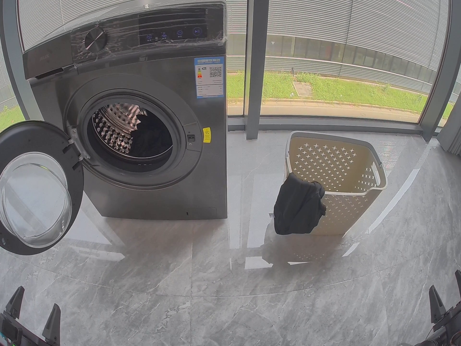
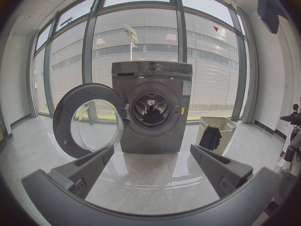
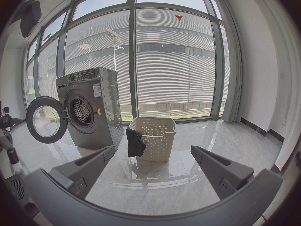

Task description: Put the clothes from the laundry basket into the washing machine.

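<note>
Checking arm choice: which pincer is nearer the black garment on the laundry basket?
Right. The right pincer is right of the black garment; the left pincer, farther off, left of it.

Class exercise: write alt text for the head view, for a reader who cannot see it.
A grey washing machine stands with its door swung open, something dark inside the drum. To its right, a black garment hangs over the rim of a cream laundry basket.
</note>
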{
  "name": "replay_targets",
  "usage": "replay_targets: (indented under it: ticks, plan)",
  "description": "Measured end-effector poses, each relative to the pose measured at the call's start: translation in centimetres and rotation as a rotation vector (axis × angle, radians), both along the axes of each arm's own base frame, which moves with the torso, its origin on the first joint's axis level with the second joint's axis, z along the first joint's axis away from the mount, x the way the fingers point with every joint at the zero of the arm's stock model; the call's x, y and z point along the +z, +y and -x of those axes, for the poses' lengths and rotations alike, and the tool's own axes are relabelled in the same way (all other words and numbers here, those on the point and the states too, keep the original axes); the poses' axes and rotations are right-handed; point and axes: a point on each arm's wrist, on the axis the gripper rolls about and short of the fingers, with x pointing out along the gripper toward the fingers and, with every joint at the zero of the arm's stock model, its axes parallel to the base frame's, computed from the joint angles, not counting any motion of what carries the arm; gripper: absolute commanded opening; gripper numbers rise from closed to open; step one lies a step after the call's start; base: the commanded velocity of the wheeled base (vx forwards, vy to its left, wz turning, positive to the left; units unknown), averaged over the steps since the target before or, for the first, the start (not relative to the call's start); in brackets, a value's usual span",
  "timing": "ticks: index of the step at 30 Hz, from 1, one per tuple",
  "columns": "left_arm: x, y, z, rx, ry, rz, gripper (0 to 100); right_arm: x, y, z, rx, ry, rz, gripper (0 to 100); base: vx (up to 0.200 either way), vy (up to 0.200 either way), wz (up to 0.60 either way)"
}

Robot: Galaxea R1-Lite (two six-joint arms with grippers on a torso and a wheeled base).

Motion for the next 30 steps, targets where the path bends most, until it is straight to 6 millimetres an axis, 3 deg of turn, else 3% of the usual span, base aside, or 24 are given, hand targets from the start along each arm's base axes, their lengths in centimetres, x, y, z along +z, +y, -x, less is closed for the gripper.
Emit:
replay_targets:
  ticks: [14,23,30]
  plan:
    - [-0.01,0.0,-0.01,0.0,0.002,0.003,100,-0.01,0.0,0.0,0.0,0.001,0.0,100,0.0,-0.029,0.0]
    - [-0.01,0.0,-0.01,0.0,0.001,0.006,100,0.0,0.0,-0.01,0.0,0.001,0.0,100,0.2,0.0,0.0]
    - [-0.02,0.0,-0.01,0.0,0.003,0.006,100,0.0,0.0,-0.01,-0.001,0.001,0.0,100,0.0,0.0,0.0]
